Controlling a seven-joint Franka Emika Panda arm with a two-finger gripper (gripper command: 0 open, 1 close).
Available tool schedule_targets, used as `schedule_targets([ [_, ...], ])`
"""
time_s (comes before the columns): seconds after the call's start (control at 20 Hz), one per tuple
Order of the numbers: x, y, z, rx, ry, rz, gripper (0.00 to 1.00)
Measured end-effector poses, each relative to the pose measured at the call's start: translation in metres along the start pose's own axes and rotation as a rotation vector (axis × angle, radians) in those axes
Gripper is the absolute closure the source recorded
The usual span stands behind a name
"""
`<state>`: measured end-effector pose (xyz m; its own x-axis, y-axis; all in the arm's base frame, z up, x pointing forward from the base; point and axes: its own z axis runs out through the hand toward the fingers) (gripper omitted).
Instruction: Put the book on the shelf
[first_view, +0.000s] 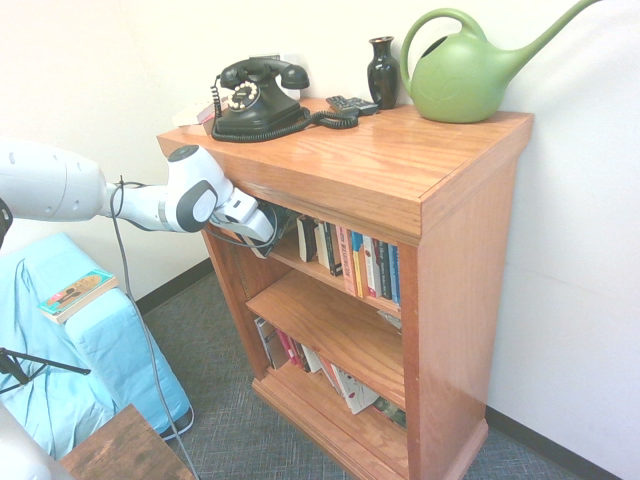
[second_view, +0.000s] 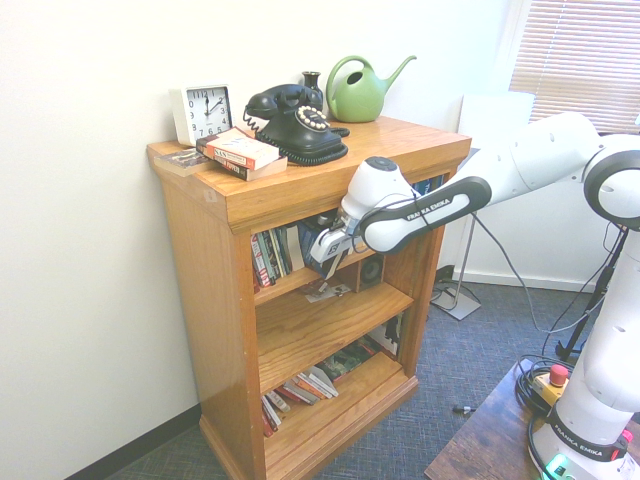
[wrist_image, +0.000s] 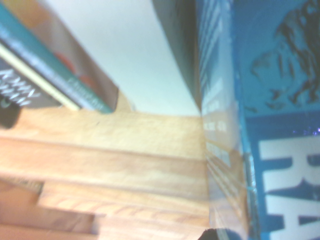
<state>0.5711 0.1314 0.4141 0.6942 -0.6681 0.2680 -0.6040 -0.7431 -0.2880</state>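
A white robot arm reaches into the top tier of a tall orange-brown shelf (second_view: 300, 190). Its gripper (second_view: 322, 250) is pinched tight on the book (second_view: 312, 240), a thick paperback held roughly upright inside that tier, just beside a row of standing books (second_view: 272, 256).

The book looks fairly heavy for its size and stiff enough through its thickness to stay flat, though the glossy cover could slip between narrow fingers. A grip near the spine or across the full block of pages seems safest, since a hold on the cover alone would let it flop open.

Up close in the wrist view, the cover (wrist_image: 280, 100) is deep blue-teal with a dark figure drawn on it and large white letters below. The bare wooden board (wrist_image: 115, 150) of the tier lies beneath it.
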Motion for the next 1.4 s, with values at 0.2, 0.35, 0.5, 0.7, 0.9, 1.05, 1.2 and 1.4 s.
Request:
schedule_targets([
  [0.2, 0.0013, 0.0008, 0.0008, 0.009, 0.022, 0.005, 1.00],
  [0.35, 0.0016, 0.0011, 0.0008, 0.008, 0.022, 0.006, 1.00],
  [0.5, 0.0017, 0.0011, 0.0008, 0.008, 0.022, 0.006, 1.00],
  [0.7, 0.0017, 0.0007, 0.0005, 0.008, 0.026, -0.001, 0.00],
  [0.9, 0.0018, 0.0001, 0.0004, 0.008, 0.028, -0.004, 0.00],
  [1.05, 0.0012, -0.0009, 0.0001, 0.006, 0.032, -0.012, 0.00],
  [1.2, 0.0005, -0.0021, -0.0005, 0.004, 0.041, -0.012, 0.00],
  [1.4, 0.0004, -0.0023, -0.0006, 0.002, 0.045, -0.011, 0.00],
])
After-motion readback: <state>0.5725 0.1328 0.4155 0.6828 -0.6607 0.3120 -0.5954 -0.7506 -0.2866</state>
